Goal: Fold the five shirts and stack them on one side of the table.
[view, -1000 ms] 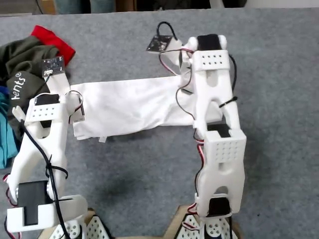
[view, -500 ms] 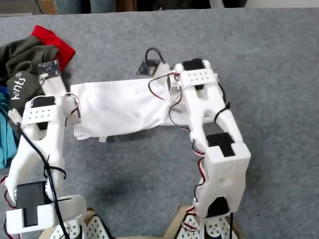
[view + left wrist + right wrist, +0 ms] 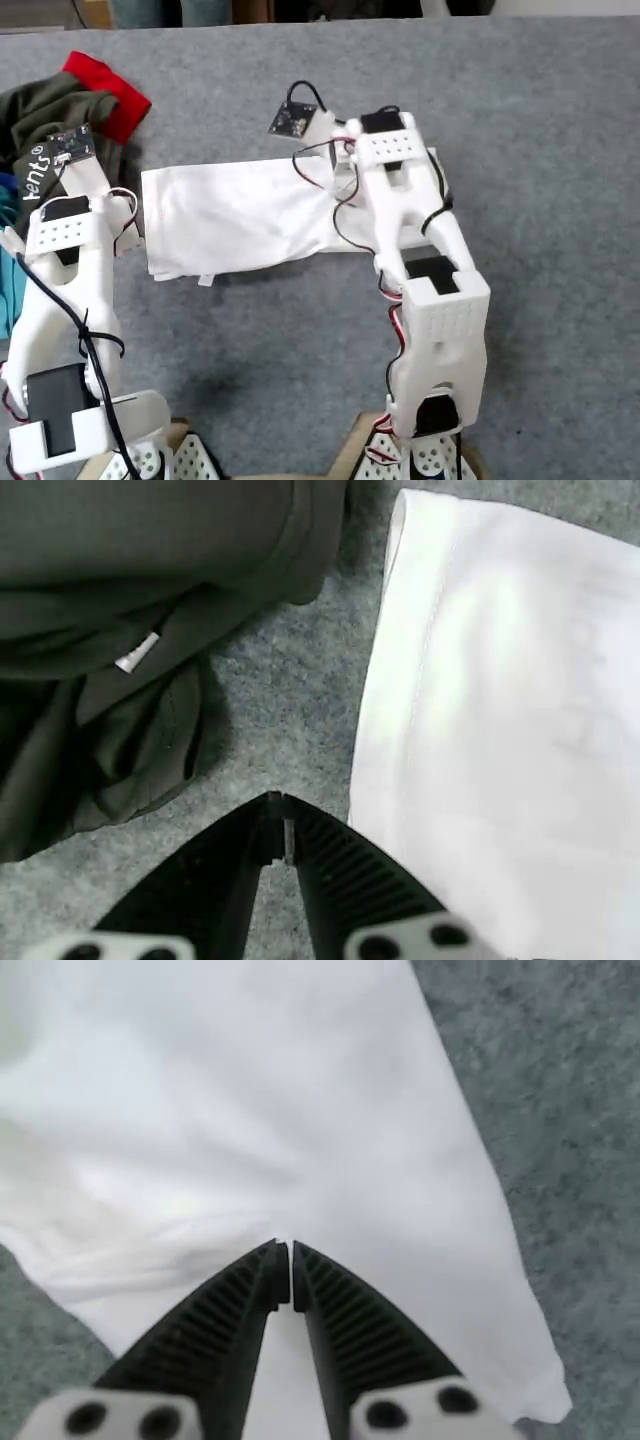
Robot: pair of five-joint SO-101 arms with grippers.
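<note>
A white shirt (image 3: 235,212), folded into a long strip, lies across the middle of the grey table. In the left wrist view my left gripper (image 3: 280,832) is shut and empty. It hangs over bare table between the white shirt's (image 3: 500,730) left edge and a dark green shirt (image 3: 130,600). My right gripper (image 3: 283,1260) is shut too, its tips low over the white shirt (image 3: 250,1110) near the right end. No cloth shows pinched between the fingers. In the high view the right arm (image 3: 400,200) covers that end of the shirt.
A heap of unfolded shirts lies at the table's left edge: dark green (image 3: 45,120), red (image 3: 105,85) and a sliver of teal (image 3: 5,300). Bare grey table (image 3: 540,200) stretches to the right and in front of the white shirt.
Both arms have swung left. The right arm moved from the shirt's right edge further in over it. The left arm moved off the shirt's left end toward the heap.
</note>
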